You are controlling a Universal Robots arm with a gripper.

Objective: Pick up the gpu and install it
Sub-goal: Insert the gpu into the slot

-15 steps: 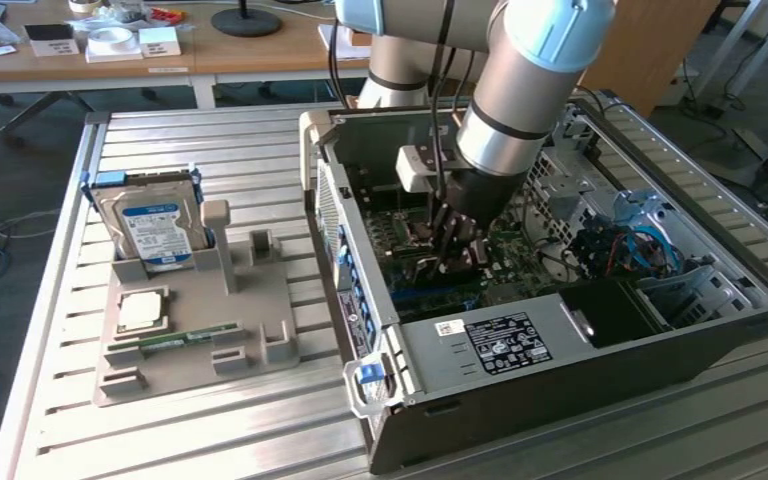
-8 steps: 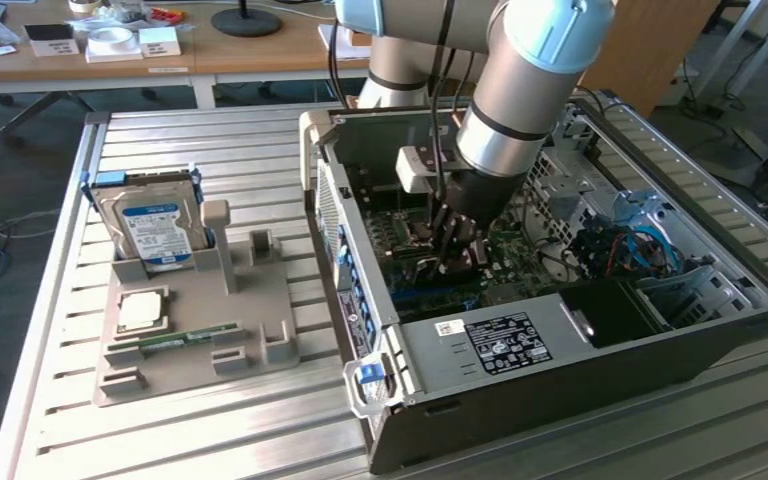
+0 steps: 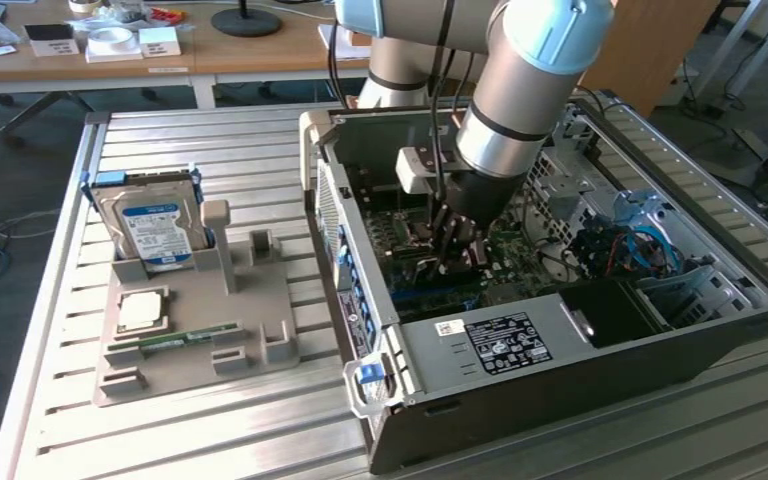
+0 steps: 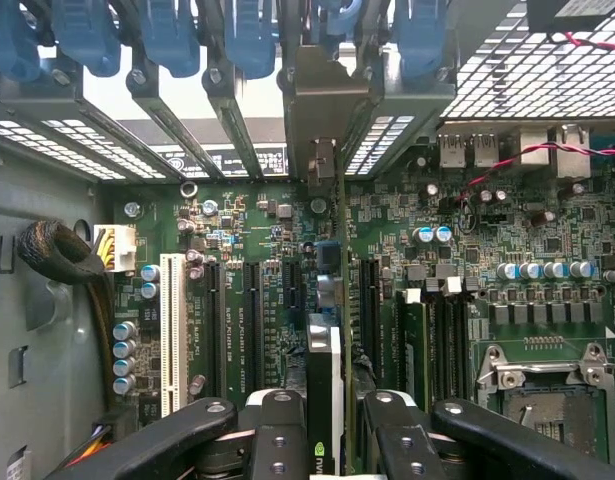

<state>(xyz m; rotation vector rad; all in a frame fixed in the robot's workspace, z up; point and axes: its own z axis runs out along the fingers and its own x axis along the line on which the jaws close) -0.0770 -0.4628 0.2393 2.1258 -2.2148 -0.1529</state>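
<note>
GPU (image 4: 327,370) sits edge-on between the gripper's (image 4: 325,425) black fingers (image 4: 277,440), jaws closed partway and clamped on the card, low in the middle of the wrist picture. Its silver end bracket (image 4: 322,110) runs up to the row of blue slot clips (image 4: 167,40) along the top. Under the card lies the green motherboard (image 4: 237,260), with a white expansion slot (image 4: 170,330) and black slots beside it. In the exterior view the gripper (image 3: 454,255) is down inside the open computer case (image 3: 558,340), centre of frame, beneath the grey arm (image 3: 518,90). Out at the exterior view's left, a grey holder tray (image 3: 197,330) carries a blue-and-white hard drive (image 3: 155,225) and a green memory stick (image 3: 184,338).
</note>
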